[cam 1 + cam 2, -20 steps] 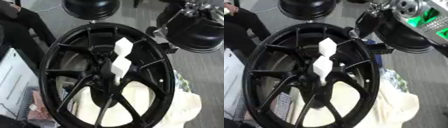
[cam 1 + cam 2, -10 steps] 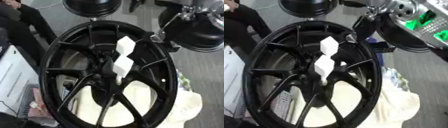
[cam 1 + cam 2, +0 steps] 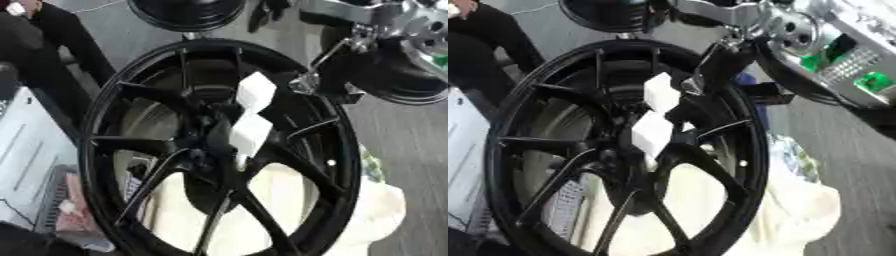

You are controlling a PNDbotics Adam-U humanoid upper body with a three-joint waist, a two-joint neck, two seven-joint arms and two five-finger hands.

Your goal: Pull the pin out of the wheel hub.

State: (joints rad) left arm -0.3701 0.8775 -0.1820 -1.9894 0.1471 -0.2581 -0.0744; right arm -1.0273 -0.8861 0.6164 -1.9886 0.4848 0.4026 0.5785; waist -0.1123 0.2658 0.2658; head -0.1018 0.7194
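Our right hand [image 3: 715, 65] reaches down to the upper right rim of the black wheel hub [image 3: 219, 150].

We see the hub standing large across the middle of both views, its spokes spreading from a dark centre, with a pale cloth [image 3: 367, 210] under its lower right part. The pin [image 3: 249, 122] shows as two white blocks stacked at a tilt at the hub's centre, the upper one near our right hand's dark fingers; whether they touch it, and whether they are open or closed, we cannot tell. The silver and black right arm [image 3: 798, 35] enters from the upper right corner. Our left hand does not show.
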